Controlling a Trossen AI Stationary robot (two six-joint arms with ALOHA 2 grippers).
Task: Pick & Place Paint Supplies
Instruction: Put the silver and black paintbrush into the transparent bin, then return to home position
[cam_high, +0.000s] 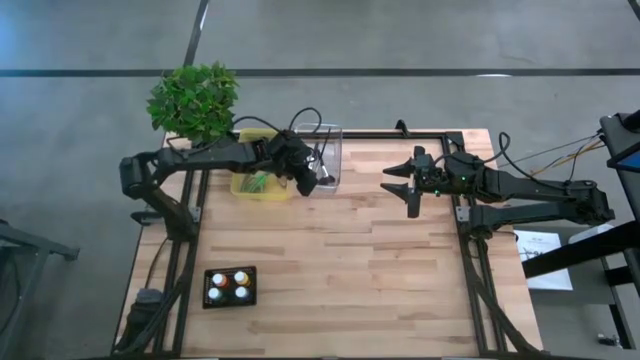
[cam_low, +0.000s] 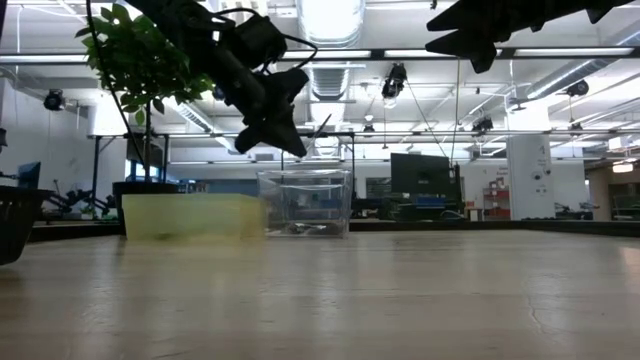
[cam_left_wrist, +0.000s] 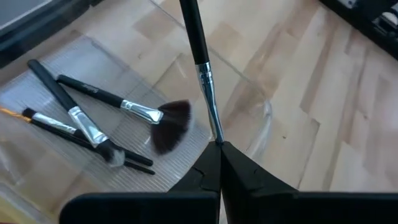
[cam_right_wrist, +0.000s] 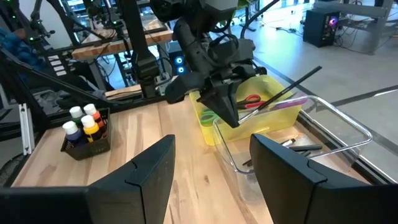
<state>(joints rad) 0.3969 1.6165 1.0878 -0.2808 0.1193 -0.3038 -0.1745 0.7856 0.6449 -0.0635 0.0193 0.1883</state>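
the left gripper (cam_left_wrist: 219, 163) is closed on the metal ferrule end of a dark-handled brush (cam_left_wrist: 198, 46), whose handle slants away from the fingers (cam_left_wrist: 242, 171). beneath it lies a clear bin (cam_left_wrist: 264, 115) on the wooden table (cam_left_wrist: 336, 106). four more brushes rest on the bin's ribbed floor: a fan brush (cam_left_wrist: 143, 113) with a spread dark head, and three slimmer ones (cam_left_wrist: 68, 109) crossing just beside it.
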